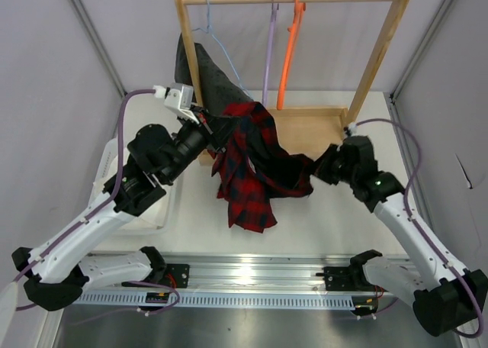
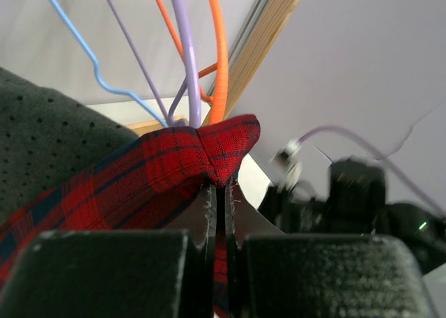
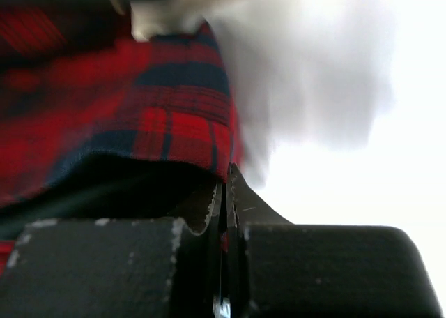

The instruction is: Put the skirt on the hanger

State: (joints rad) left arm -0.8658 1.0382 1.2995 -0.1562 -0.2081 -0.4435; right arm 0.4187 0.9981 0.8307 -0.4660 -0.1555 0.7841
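The red-and-black plaid skirt [image 1: 255, 161] hangs in the air between my two grippers, its lower part drooping to the table. My left gripper [image 1: 219, 127] is shut on the skirt's upper left edge [image 2: 209, 150], in front of the rack. My right gripper [image 1: 316, 167] is shut on the skirt's right edge [image 3: 181, 130]. The lilac hanger [image 1: 269, 50] hangs by its metal hook from the wooden rail, right behind the skirt's top; it also shows in the left wrist view [image 2: 187, 53].
An orange hanger [image 1: 290, 46] and a light blue hanger [image 1: 217, 39] hang on the wooden rack [image 1: 381, 66]. A dark grey dotted garment [image 1: 206, 77] hangs at the rack's left. A white bin [image 1: 164, 214] sits at the left.
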